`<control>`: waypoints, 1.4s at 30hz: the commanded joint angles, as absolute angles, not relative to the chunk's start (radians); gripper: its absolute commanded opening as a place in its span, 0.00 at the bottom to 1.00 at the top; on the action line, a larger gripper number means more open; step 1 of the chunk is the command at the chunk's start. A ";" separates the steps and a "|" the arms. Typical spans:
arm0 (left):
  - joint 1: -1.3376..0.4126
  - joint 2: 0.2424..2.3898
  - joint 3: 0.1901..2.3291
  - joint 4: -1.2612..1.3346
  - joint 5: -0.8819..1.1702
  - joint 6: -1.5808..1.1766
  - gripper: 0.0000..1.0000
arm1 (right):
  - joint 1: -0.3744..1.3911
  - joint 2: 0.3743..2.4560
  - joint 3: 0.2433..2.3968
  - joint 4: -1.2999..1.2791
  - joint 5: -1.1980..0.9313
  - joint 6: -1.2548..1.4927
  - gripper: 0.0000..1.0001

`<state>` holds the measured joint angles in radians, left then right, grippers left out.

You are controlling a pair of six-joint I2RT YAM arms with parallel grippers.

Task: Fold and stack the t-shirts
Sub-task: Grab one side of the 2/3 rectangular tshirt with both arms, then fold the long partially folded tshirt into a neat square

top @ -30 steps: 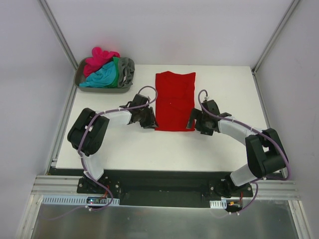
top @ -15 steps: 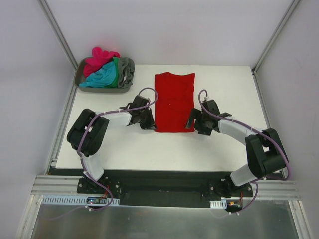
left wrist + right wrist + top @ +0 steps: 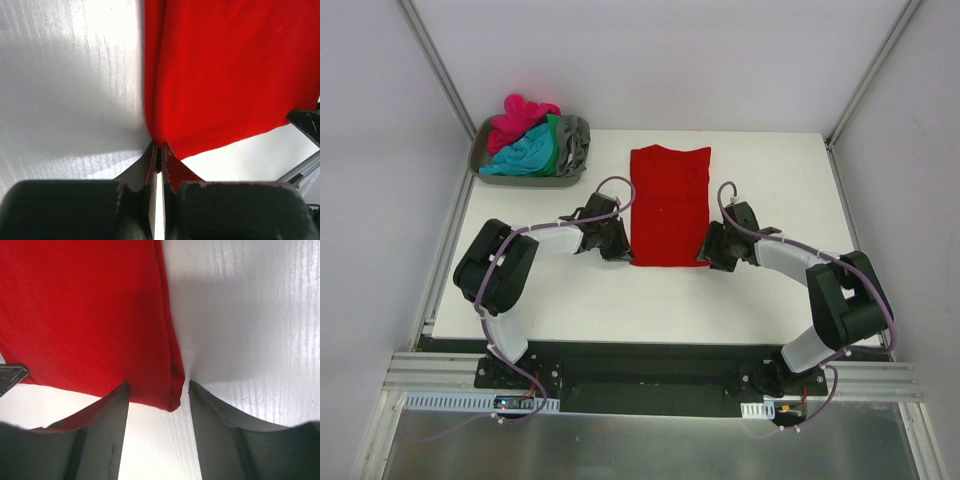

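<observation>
Presently: near corners of the red shirt, one gripped and one not

**Position.** The red t-shirt (image 3: pixel 668 205) lies flat on the table (image 3: pixel 770 180), narrowed to a long strip running away from the arms. The remaining t-shirts (image 3: pixel 525 135) sit heaped in the tray (image 3: pixel 530 181) at the far left, well apart.

**Left gripper** (image 3: pixel 625 252). It is at the near-left corner. Its fingers (image 3: pixel 145 165) are pressed together, with the cloth drawn to a point between the tips, so the corner is pinched.

**Right gripper** (image 3: pixel 708 255). It is at the near-right corner. Its fingers (image 3: pixel 112 415) stand apart, one on either side of the shirt's edge, and the corner lies between them ungripped.

**Assessment.** The step in hand appears to be securing both near corners so the hem can be carried to the far end.

**Recommendations.**
- The right fingers should come together low against the table and catch every layer (the wrist view shows a doubled edge there).
- No lift should start until both corners hold.
- Both corners should rise together with the hem taut between them, then travel straight along the strip so the side edges line up.
- A lift from one side alone would likely skew the fold.
</observation>
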<state>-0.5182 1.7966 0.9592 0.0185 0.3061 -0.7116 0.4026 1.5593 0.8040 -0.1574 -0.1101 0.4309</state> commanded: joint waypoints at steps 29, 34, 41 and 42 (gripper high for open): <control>-0.693 0.866 0.560 -0.232 0.402 -0.779 0.00 | 0.509 0.868 0.719 -0.733 -0.442 0.413 0.01; -0.693 0.778 0.581 -0.238 0.379 -0.775 0.00 | 0.509 0.798 0.776 -0.724 -0.439 0.430 0.01; -0.689 0.844 0.667 -0.245 0.218 -0.779 0.00 | 0.505 0.862 0.891 -0.697 -0.292 0.388 0.01; -0.686 0.865 0.689 -0.245 0.194 -0.776 0.00 | 0.503 0.877 0.903 -0.678 -0.269 0.385 0.01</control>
